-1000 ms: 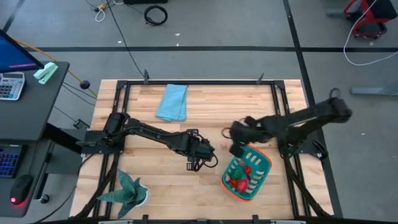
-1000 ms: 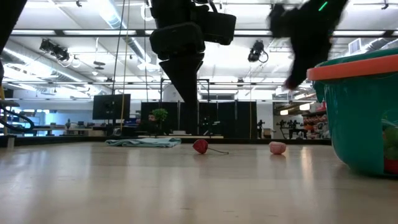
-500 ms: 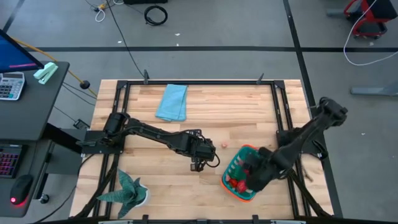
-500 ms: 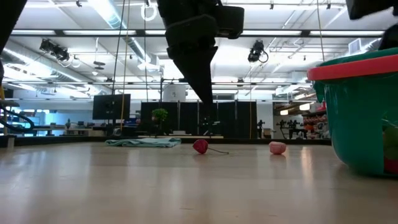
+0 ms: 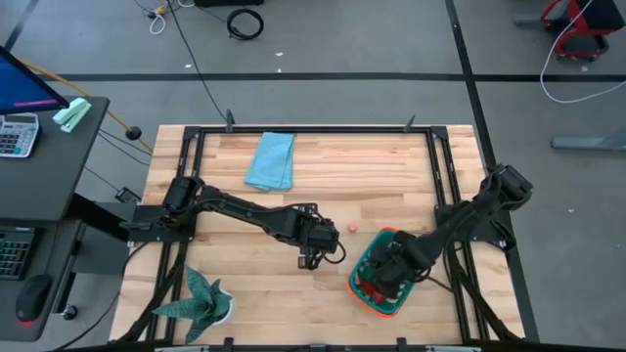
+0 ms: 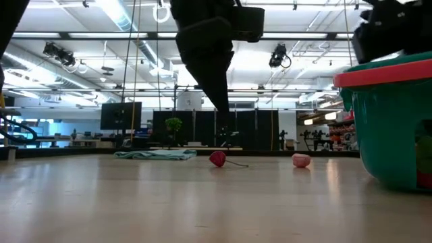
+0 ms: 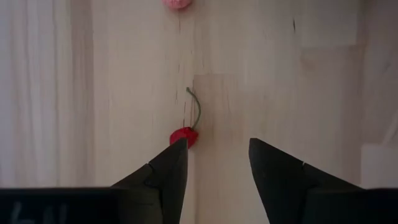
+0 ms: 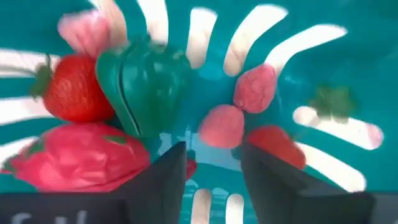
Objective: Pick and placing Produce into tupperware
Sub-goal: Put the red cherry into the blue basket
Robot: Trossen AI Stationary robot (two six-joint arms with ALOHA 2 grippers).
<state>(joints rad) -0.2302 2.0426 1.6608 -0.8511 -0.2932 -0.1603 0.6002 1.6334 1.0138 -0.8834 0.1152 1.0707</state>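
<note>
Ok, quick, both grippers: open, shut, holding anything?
Left gripper: open, empty, hovering over the cherry on the table.
Right gripper: open, empty, inside the tupperware above the produce.

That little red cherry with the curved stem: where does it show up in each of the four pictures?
High view: hidden under the left gripper, left of the tupperware.
Low view: the cherry lies mid-table, left of the pink piece.
Left wrist view: the cherry lies just ahead of the open fingers.
Right wrist view: not in it.
Shared landmark: the pink piece.
</note>
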